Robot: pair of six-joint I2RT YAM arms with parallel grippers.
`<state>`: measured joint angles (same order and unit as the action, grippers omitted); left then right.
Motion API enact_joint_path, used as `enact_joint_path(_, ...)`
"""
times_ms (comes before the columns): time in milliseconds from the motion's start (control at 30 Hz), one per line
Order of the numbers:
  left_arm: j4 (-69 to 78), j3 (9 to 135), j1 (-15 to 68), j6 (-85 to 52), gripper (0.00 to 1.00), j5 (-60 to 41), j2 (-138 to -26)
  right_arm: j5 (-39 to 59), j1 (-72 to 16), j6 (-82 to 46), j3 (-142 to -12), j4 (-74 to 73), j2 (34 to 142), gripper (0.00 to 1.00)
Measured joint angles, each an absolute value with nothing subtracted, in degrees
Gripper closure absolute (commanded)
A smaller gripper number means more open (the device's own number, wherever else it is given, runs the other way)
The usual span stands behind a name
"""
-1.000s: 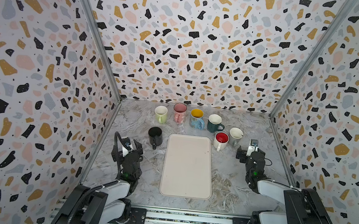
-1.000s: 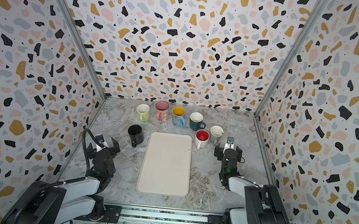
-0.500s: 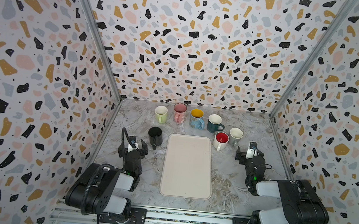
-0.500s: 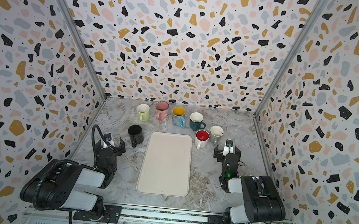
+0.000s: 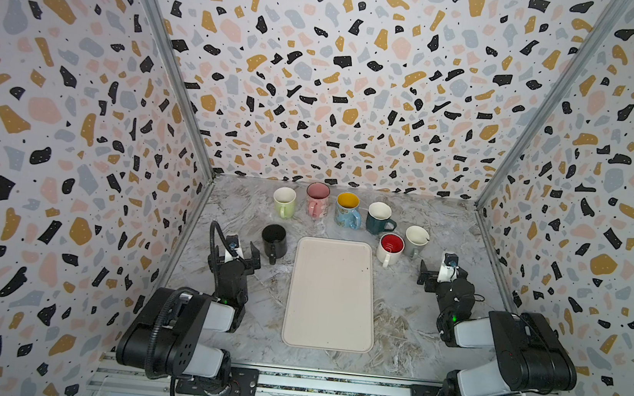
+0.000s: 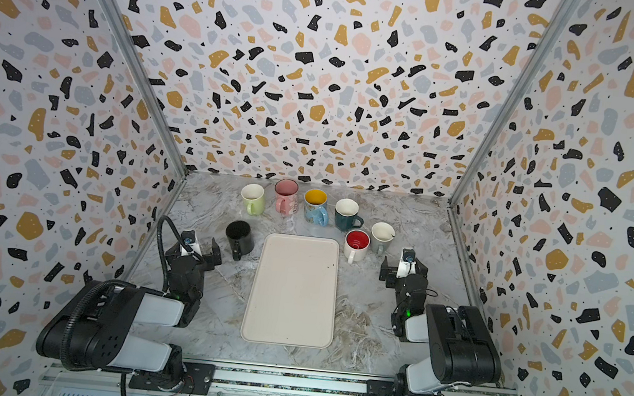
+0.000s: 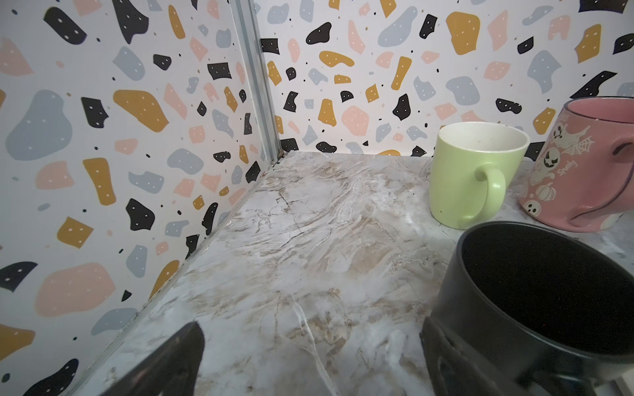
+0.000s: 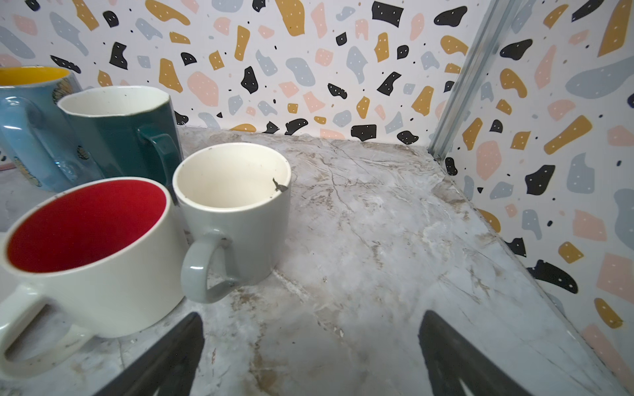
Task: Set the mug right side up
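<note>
At the counter's [image 5: 406, 329] far edge a row of mugs [image 5: 347, 210] stands mouths up. The red mug [image 5: 390, 249] and grey mug [image 5: 416, 239] stand upright toward the right edge, the black mug [image 5: 274, 239] toward the left. The left pincer [image 7: 310, 324], released, sits just beside the black mug; the right pincer [image 8: 310, 315] gapes empty.

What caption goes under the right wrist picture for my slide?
Open right gripper near upright mugs: white mug, grey mug, teal mug, blue mug.

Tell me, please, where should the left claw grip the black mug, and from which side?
Probably the rim wall, from above: the black mug stands upright, mouth open, beside the open left claw; its handle points toward the robot.
</note>
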<state>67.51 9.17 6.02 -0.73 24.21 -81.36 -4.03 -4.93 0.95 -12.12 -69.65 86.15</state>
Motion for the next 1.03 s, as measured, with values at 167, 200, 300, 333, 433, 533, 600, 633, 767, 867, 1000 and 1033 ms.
enact_joint_path(167, 67.2, 9.2, 6.0, -0.8, 0.00, 24.2, -81.4, -3.6, -4.9, 1.0, -12.1, -70.2, 86.1, 0.01)
enact_joint_path(200, 67.2, 9.2, 6.0, -0.8, 0.00, 24.2, -81.4, -3.6, -4.9, 1.0, -12.1, -70.2, 86.1, 0.01)
enact_joint_path(300, 67.2, 9.2, 6.0, -0.8, 0.00, 24.2, -81.4, -3.6, -4.9, 1.0, -12.1, -70.3, 86.1, 0.01)
enact_joint_path(333, 67.2, 9.2, 6.0, -0.9, 0.00, 24.2, -81.4, -3.6, -4.9, 1.0, -12.1, -70.3, 86.1, 0.01)
enact_joint_path(433, 67.1, 9.2, 6.0, -0.9, 0.00, 24.2, -81.4, -3.6, -4.9, 1.0, -12.1, -70.3, 86.1, 0.01)
enact_joint_path(533, 67.1, 9.2, 6.0, -0.9, 0.00, 24.2, -81.4, -3.6, -4.9, 1.0, -12.1, -70.3, 86.1, 0.01)
enact_joint_path(600, 67.1, 9.2, 6.0, -0.9, 0.00, 24.2, -81.4, -3.6, -4.9, 1.0, -12.1, -70.3, 86.1, 0.01)
enact_joint_path(633, 67.1, 9.2, 6.0, -0.9, 0.00, 24.2, -81.4, -3.6, -4.9, 1.0, -12.1, -70.3, 86.1, 0.01)
enact_joint_path(767, 67.1, 9.2, 6.0, -0.9, 0.00, 24.2, -81.3, -3.6, -4.9, 1.0, -12.1, -70.3, 86.1, 0.01)
enact_joint_path(867, 67.1, 9.2, 6.0, -0.9, 0.00, 24.2, -81.3, -3.6, -4.9, 1.0, -12.1, -70.3, 86.1, 0.01)
enact_joint_path(1000, 67.1, 9.2, 6.0, -0.9, 0.00, 24.2, -81.3, -3.6, -4.9, 1.0, -12.1, -70.3, 86.1, 0.01)
enact_joint_path(1033, 67.1, 9.2, 6.0, -0.9, 0.00, 24.2, -81.3, -3.6, -4.9, 1.0, -12.1, -70.3, 86.1, 0.01)
